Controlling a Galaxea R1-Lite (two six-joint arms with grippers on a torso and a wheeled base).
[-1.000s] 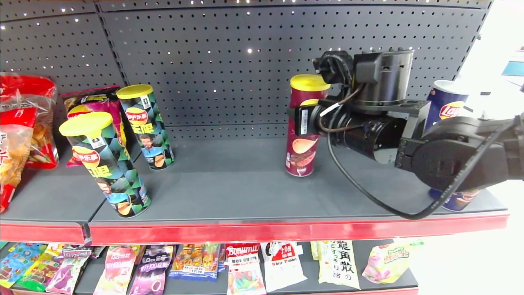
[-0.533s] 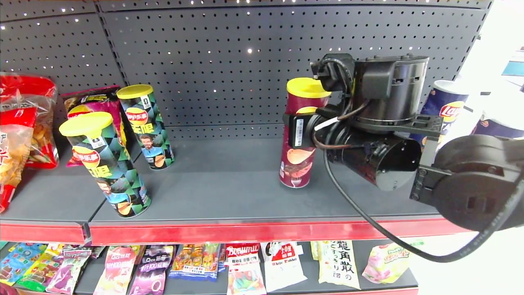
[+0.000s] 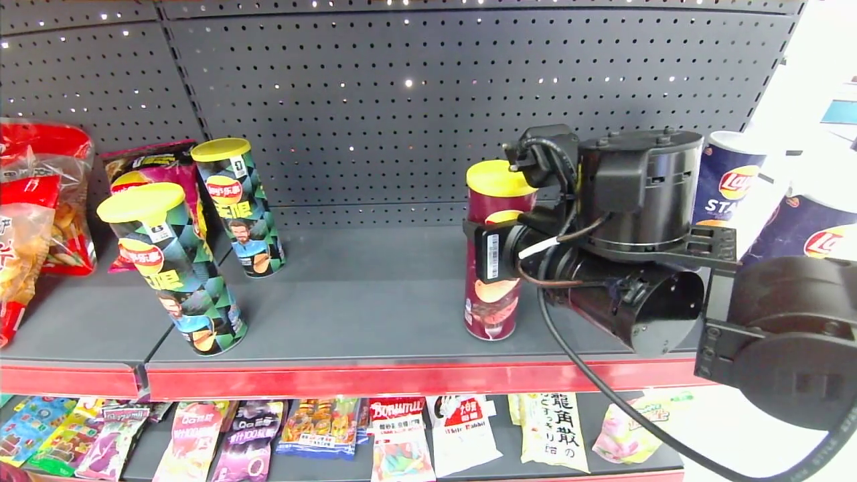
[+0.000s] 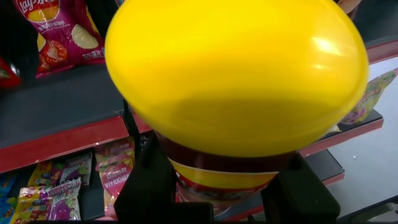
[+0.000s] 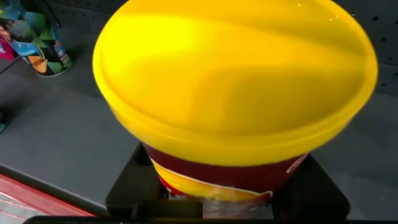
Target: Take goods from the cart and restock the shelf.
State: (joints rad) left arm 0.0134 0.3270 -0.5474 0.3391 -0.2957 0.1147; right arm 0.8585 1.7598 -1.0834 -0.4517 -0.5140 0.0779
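My right tool is clenched around a tall maroon cardboard crisp can with a yellow plastic lid, upright near the front edge of the grey shelf, not yet released. My left tool grasps a second maroon can, yet to be shelved.

A can with a dark red body and a yellow band is seen from above, clamped between the two black fingers of the right gripper, one at each side of it. It is capped by a broad yellow lid, by which much of the body is hidden. A grey shelf is seen beneath, edged by a red strip. Whether the can's base is set on the shelf cannot be told. Farther off, a green patterned can is stood near the perforated back panel.
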